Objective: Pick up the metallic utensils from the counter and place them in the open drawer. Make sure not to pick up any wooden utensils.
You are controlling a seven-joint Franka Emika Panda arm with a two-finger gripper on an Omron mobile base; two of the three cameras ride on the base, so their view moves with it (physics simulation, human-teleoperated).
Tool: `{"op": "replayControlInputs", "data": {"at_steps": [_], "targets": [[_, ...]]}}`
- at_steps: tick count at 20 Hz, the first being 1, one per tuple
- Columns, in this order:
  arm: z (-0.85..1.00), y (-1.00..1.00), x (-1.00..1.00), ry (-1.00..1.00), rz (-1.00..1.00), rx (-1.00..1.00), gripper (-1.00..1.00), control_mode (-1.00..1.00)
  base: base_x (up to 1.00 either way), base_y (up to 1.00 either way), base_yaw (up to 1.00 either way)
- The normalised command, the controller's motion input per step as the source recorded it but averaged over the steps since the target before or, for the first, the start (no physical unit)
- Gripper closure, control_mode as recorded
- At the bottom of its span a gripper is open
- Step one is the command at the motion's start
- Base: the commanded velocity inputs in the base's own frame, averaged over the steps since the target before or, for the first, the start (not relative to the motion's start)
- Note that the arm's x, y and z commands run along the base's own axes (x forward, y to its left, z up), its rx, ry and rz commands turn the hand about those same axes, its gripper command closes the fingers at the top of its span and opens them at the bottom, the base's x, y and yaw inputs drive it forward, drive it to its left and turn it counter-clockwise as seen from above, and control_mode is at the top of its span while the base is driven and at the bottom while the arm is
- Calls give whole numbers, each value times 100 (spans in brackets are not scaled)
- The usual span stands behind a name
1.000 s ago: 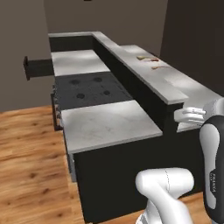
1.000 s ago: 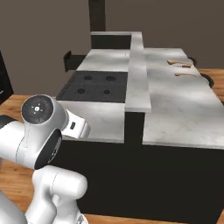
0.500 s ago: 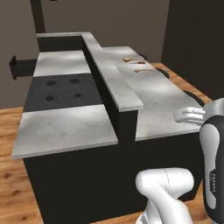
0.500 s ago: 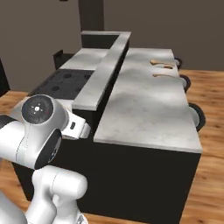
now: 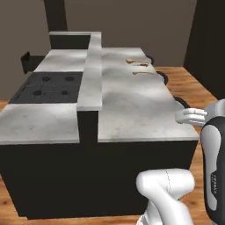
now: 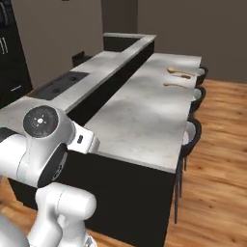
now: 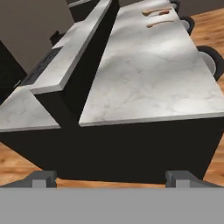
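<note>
The counter [image 5: 132, 105] is a long pale marbled slab running away from me, seen too in the right base view [image 6: 144, 111] and the hand view [image 7: 148, 74]. At its far end lie a few small utensils [image 5: 141, 72], [image 6: 176, 86], [image 7: 158, 24]. They look orange-brown like the wooden utensils, and I cannot pick out the metallic utensils among them from here. The open drawer [image 5: 25, 61] juts out black at the far left, beyond the stove. My gripper [image 7: 111, 177] hangs off the counter's near end, open and with nothing in it.
A raised ledge [image 5: 92, 66] divides the counter from the grey worktop with the black stove [image 5: 48, 85]. Dark round stools [image 6: 190, 137] stand along the counter's right side on the wooden floor [image 6: 217, 183]. Black cabinets [image 6: 9, 53] stand far left.
The whole picture has shifted: the base has driven round to the counter's near end, so the slab now runs straight ahead. The gripper stays open.
</note>
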Motion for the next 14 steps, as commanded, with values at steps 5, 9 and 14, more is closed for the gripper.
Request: {"op": "replayControlInputs", "data": {"at_steps": [5,9,14], "targets": [[0,0,0,0,0,0,-100,100,8,-100,41],[0,0,0,0,0,0,-100,100,12,-100,39],[0,0,0,0,0,0,-100,100,9,-100,40]]}}
